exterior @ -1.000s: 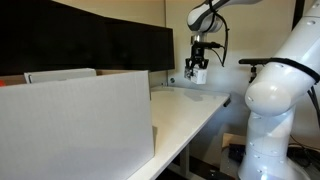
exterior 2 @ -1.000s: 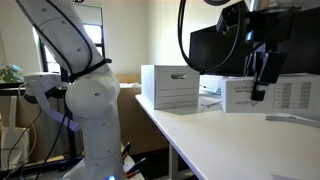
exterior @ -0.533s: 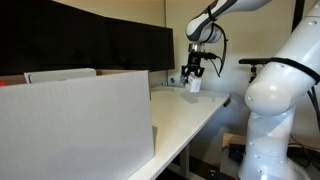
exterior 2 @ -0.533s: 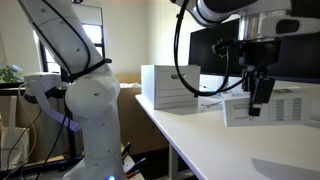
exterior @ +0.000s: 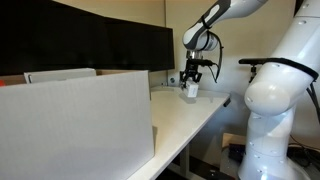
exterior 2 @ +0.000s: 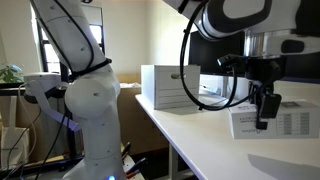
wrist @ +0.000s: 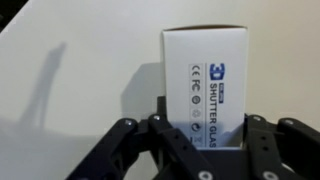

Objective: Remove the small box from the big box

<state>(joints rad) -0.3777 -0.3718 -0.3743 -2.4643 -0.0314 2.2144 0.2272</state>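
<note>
My gripper [wrist: 205, 128] is shut on the small box [wrist: 208, 80], a white carton with dark print, held upright between the fingers. In an exterior view the gripper [exterior: 193, 78] holds the small box [exterior: 192, 90] low over the far end of the white table [exterior: 195, 115]; I cannot tell whether it touches. The other exterior view shows the gripper [exterior 2: 264, 106] and the small box [exterior 2: 250, 123] close up. The big box [exterior: 75, 125] is a large white box in the foreground, well apart from the gripper; it also shows in an exterior view [exterior 2: 170, 87].
Dark monitors [exterior: 100, 45] stand along the back of the table. The robot's white base [exterior: 278, 164] stands beside the table. The table edge [exterior: 215, 120] runs close to the gripper.
The gripper has moved down toward the table with the small box held in it. The big box has not moved.
</note>
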